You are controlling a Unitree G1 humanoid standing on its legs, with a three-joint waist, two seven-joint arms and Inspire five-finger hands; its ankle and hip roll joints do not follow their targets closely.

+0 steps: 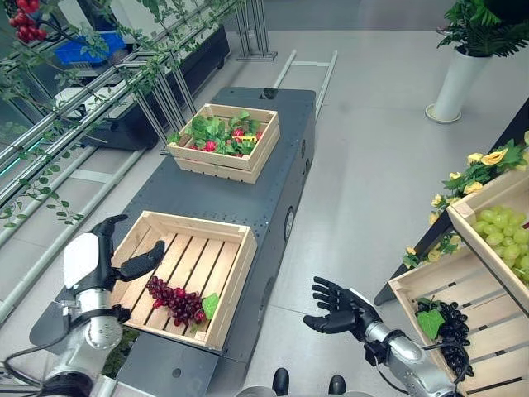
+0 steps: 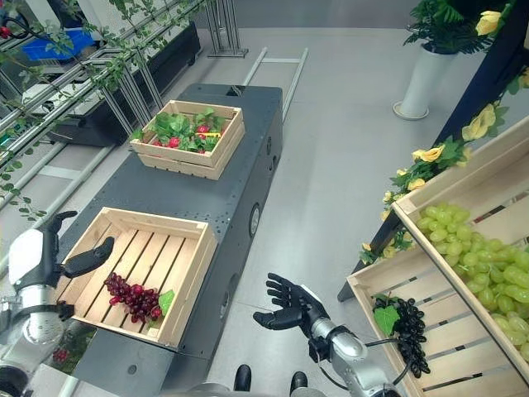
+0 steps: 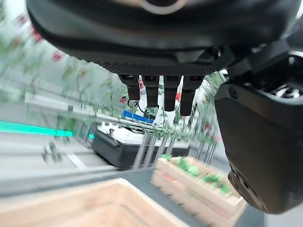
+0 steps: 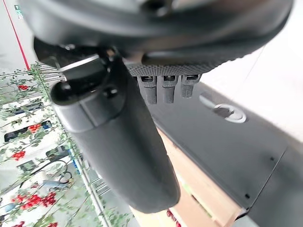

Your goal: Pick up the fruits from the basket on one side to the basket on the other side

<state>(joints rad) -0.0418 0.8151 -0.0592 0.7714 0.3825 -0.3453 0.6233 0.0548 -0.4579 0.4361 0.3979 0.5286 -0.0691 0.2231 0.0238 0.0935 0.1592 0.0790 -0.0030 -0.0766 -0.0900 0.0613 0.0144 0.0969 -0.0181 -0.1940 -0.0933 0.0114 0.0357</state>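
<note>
- Your left hand [image 1: 91, 263] hangs at the outer left rim of the near wooden crate [image 1: 235, 277], fingers straight and relaxed, thumb stretched out over the crate's left wall; it holds nothing.
- The red grape bunch [image 1: 175, 301] lies inside that crate on the slats, just beyond and below the thumb tip, in the corner nearest you, with a green leaf [image 1: 210, 305] touching its far side from the hand.
- Past the grapes, away from your left hand, the slats of the crate are bare up to its walls, so you have open room above that part.
- Your right hand [image 1: 337, 308] hovers over the bare floor, fingers spread and empty, in the gap between the dark cart [image 1: 248, 194] carrying the near crate and the lower shelf crate [image 1: 421, 281] on its other side.
- The black grape bunch [image 1: 451, 331] rests in that shelf crate, just behind your right wrist, draped toward the crate's front edge.
- Beyond and above the black grapes, a second shelf crate holds green grapes [image 1: 501, 231], with yellow flowers [image 1: 483, 164] along its edge.
- Well ahead of your left hand, a far crate [image 1: 263, 147] of greenery and red fruit sits on the cart, with a bare stretch of cart top between the two crates.
</note>
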